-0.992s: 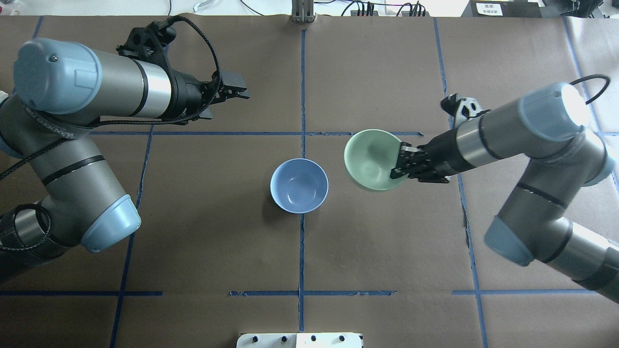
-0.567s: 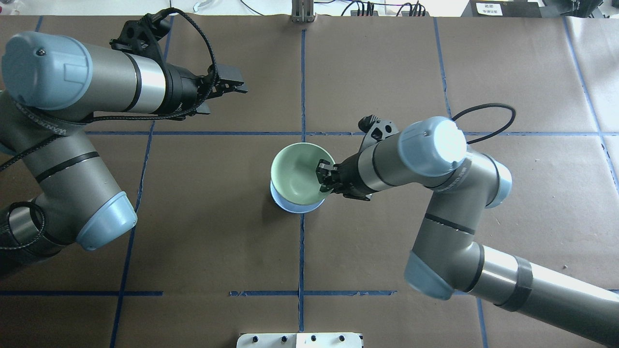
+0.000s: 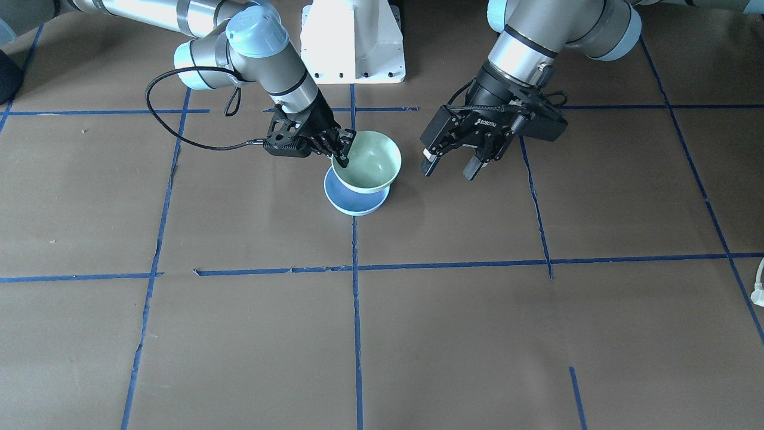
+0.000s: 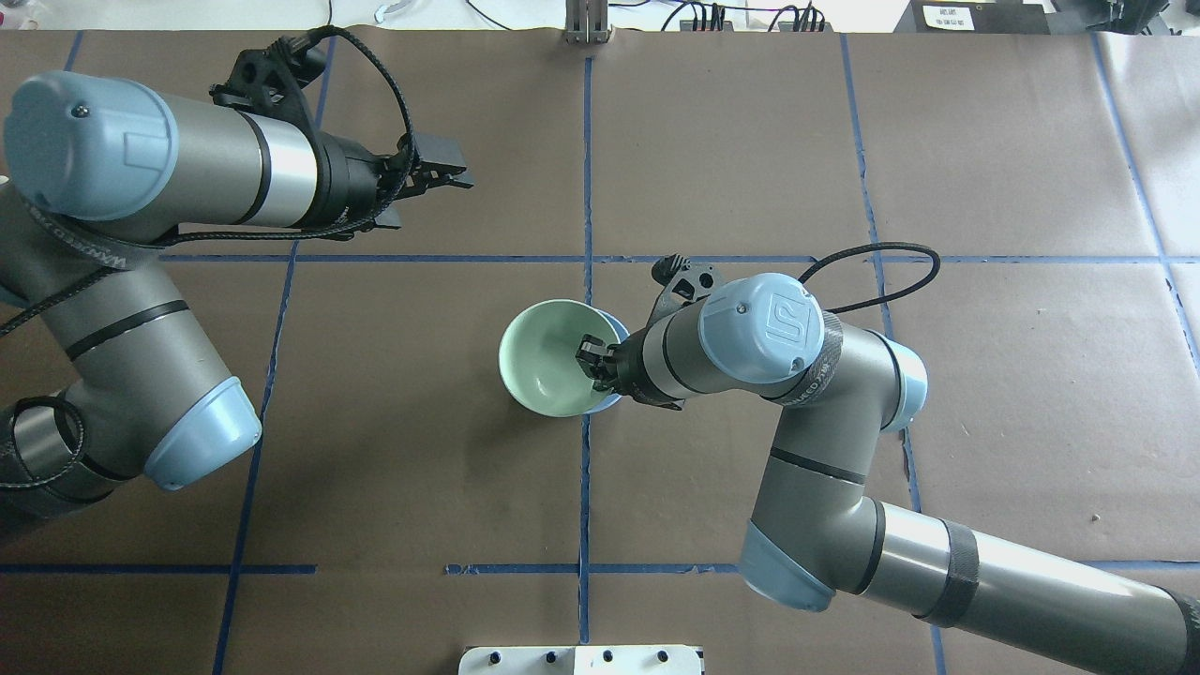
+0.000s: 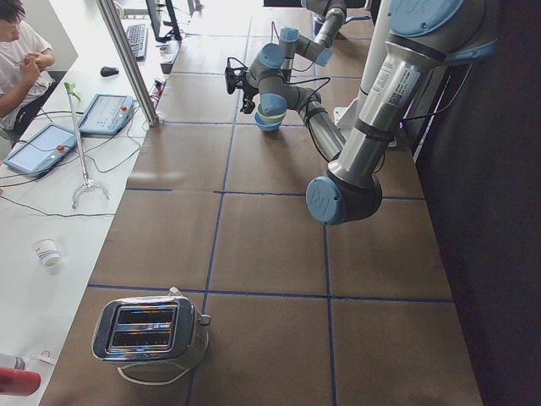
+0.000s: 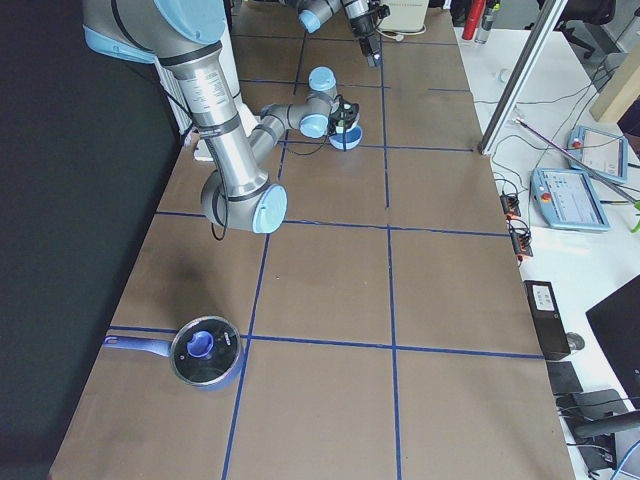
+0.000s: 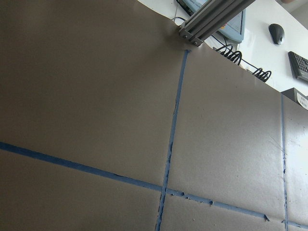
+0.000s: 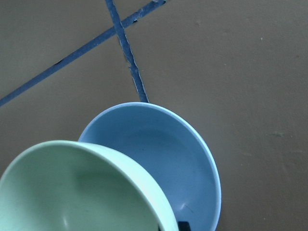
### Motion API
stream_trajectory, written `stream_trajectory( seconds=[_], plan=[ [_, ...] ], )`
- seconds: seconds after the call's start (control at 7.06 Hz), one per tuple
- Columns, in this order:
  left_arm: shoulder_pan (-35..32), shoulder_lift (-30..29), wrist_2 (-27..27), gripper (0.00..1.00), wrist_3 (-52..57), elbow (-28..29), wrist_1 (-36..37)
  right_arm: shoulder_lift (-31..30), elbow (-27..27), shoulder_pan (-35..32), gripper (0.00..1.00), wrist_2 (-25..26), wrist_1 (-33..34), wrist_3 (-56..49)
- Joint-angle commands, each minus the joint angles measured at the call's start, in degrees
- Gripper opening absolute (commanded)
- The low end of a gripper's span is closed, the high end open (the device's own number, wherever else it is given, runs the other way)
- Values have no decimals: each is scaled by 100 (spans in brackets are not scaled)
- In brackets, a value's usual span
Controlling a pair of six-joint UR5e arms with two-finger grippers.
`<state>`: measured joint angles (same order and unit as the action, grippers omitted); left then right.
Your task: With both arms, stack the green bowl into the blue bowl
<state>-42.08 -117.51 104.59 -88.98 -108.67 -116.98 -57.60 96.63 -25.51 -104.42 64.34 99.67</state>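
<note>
My right gripper (image 4: 592, 362) is shut on the near rim of the pale mint-green bowl (image 4: 547, 367) and holds it tilted just above the blue bowl (image 4: 614, 329), which it mostly covers. In the front-facing view the green bowl (image 3: 369, 160) hangs over the blue bowl (image 3: 353, 204), with my right gripper (image 3: 342, 153) pinching its rim. The right wrist view shows the green bowl's rim (image 8: 82, 187) in front of the blue bowl's inside (image 8: 163, 159). My left gripper (image 3: 447, 172) is open and empty, off to the side of the bowls; it also shows in the overhead view (image 4: 433, 192).
The white pedestal base (image 3: 352, 42) stands at the robot's side of the table. A toaster (image 5: 152, 330) sits at the table's left end and a lidded pot (image 6: 205, 350) at its right end. Blue tape lines cross the brown table cover (image 4: 731, 141).
My right arm has carried the green bowl leftward, from beside the blue bowl to over it, and it now sits a little further left. My left arm has barely moved.
</note>
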Motion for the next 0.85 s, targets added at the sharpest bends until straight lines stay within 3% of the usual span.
stream_trajectory(
  seconds=[0.0,0.71],
  plan=[
    [7,0,0,100,3,12,0,-41,-4,-7,0,1,8,0],
    [-2,0,0,100,3,3,0,3,-83,-7,0,247,0,-18]
  ],
)
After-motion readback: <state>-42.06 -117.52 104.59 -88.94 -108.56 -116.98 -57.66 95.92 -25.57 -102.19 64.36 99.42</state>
